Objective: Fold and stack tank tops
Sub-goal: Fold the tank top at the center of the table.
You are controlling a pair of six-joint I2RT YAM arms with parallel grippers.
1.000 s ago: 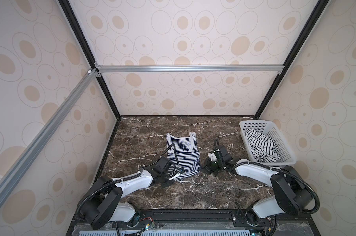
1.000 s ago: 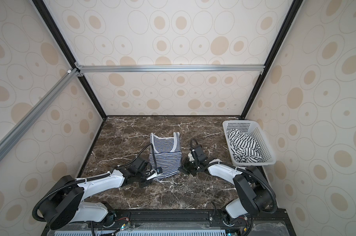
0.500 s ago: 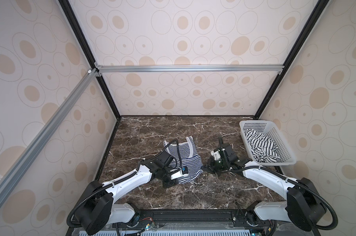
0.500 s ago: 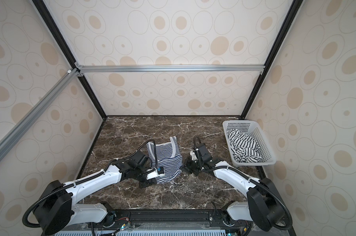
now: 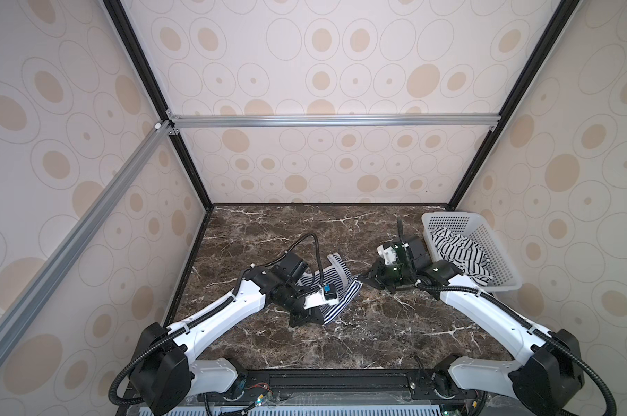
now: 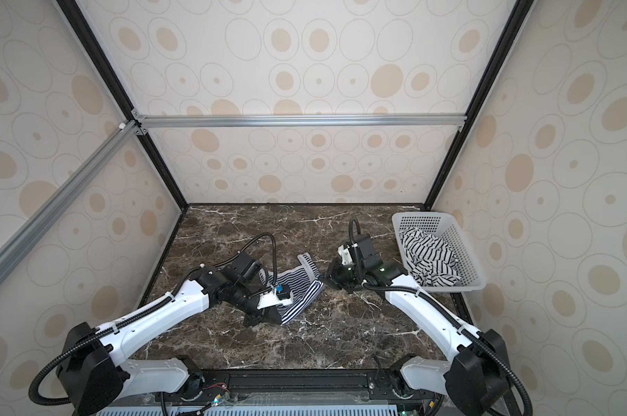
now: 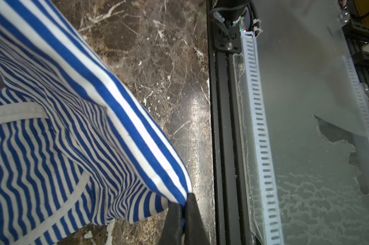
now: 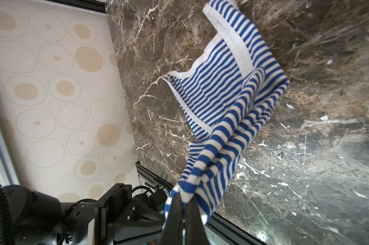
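Marble (image 5: 377, 342), striped top (image 5: 344, 299) spanning left gripper (image 7: 183, 203), right gripper (image 8: 183, 200)

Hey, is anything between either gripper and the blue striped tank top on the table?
Nothing visible does. The left gripper and the right gripper are each shut on the fabric of the blue striped tank top, with no other object between.

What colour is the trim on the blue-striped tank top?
White trim on the tank top; right wrist view shows it best.
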